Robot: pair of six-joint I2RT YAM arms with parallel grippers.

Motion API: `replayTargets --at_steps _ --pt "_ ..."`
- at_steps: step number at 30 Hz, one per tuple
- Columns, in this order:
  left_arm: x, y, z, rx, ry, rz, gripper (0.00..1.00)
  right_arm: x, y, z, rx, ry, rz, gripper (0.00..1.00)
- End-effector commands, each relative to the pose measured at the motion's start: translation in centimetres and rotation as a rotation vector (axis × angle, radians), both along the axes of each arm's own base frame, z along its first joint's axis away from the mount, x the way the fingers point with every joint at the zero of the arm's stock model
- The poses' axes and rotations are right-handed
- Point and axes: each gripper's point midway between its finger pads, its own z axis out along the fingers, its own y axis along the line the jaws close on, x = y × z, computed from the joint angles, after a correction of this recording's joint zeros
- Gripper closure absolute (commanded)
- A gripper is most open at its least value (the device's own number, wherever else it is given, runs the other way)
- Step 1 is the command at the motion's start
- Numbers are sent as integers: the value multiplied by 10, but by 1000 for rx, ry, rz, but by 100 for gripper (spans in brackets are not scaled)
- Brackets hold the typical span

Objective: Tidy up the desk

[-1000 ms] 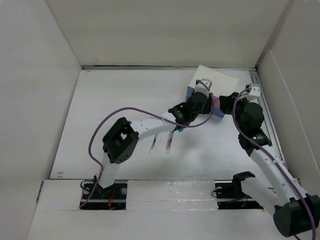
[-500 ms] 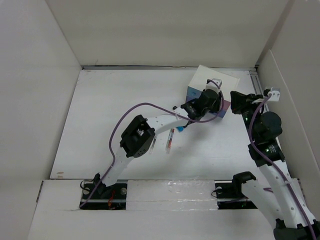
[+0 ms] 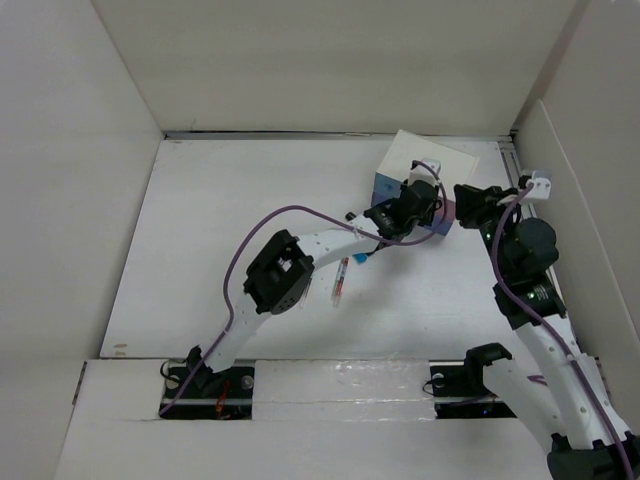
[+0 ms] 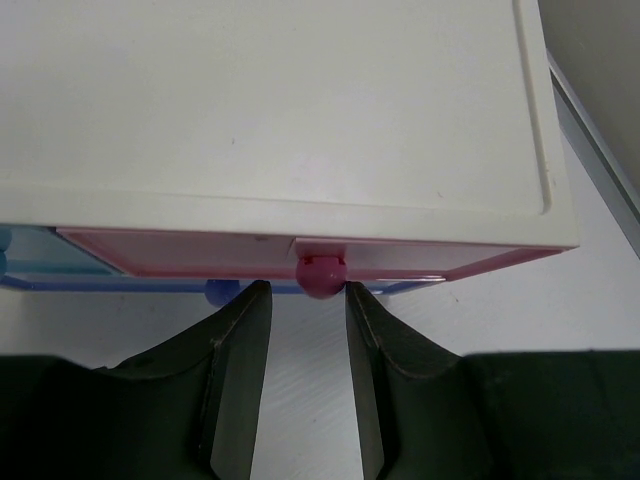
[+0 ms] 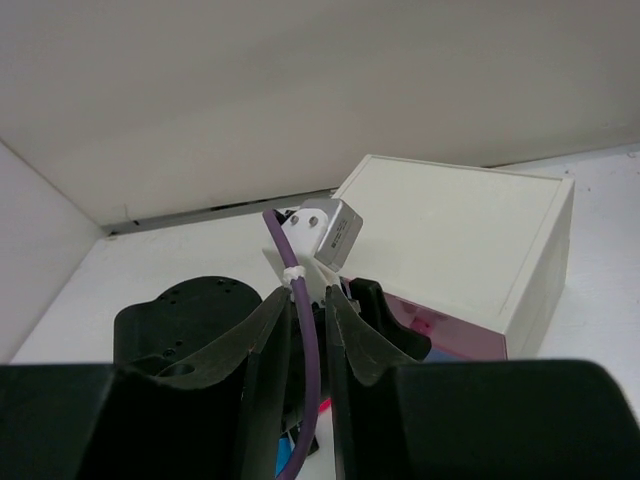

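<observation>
Under both arms the white bench (image 3: 220, 230) fills the walled enclosure; a pen (image 3: 340, 279) lies mid-bench. Farther back, the left jaws stand part open and empty, tips at the pink knob (image 4: 320, 276) of the drawer box (image 4: 300, 110). Beside them, the right jaws are narrowly parted, holding nothing.

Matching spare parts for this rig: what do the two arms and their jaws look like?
The left arm and right arm are white links with black joint housings. A purple cable runs along each. The jaws are black, smooth and flat-faced.
</observation>
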Motion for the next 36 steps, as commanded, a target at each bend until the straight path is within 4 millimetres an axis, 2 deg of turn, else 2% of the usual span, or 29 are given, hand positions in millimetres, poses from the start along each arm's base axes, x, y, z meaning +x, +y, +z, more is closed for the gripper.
replayTargets --at_steps 1,9,14,19,20,21,23,24,25,27,28,30,32,33,35,36 --pt "13 -8 32 -40 -76 13 68 -1 2 11 -4 -38 16 74" --pt "16 -16 42 -45 -103 -10 68 2 4 11 -15 -35 24 74" --pt "19 -17 39 -31 -112 -7 70 6 8 7 -16 -27 41 74" --pt "18 -15 39 -30 -111 -9 86 7 6 0 -16 -12 28 74" --pt "16 -13 36 -33 -111 -10 94 8 3 -4 -10 -5 9 74" --pt "16 -13 36 -35 -109 -9 94 8 3 -4 -10 -5 9 74" --pt "14 -10 45 -55 -121 -4 99 9 0 -9 -12 6 -10 80" --pt "12 -7 38 -45 -111 -5 100 9 -1 -8 -9 3 -14 84" --pt "10 -5 45 -56 -117 -3 100 9 -2 -9 -9 3 -17 90" --pt "8 -1 43 -55 -114 -4 100 10 -3 -10 -10 6 -25 96" --pt "6 1 49 -62 -116 -6 100 11 -4 -11 -11 14 -29 98" --pt "3 4 47 -59 -111 -10 100 13 -4 -14 -12 25 -32 99" --pt "-1 7 56 -72 -113 -16 100 16 -3 -19 -16 41 -32 100" --pt "-3 10 50 -64 -104 -19 100 17 -3 -22 -19 47 -35 100" --pt "-7 12 57 -80 -107 -29 100 19 -4 -28 -17 63 -41 100" --pt "-10 14 54 -74 -102 -34 100 20 -4 -30 -19 64 -43 100"
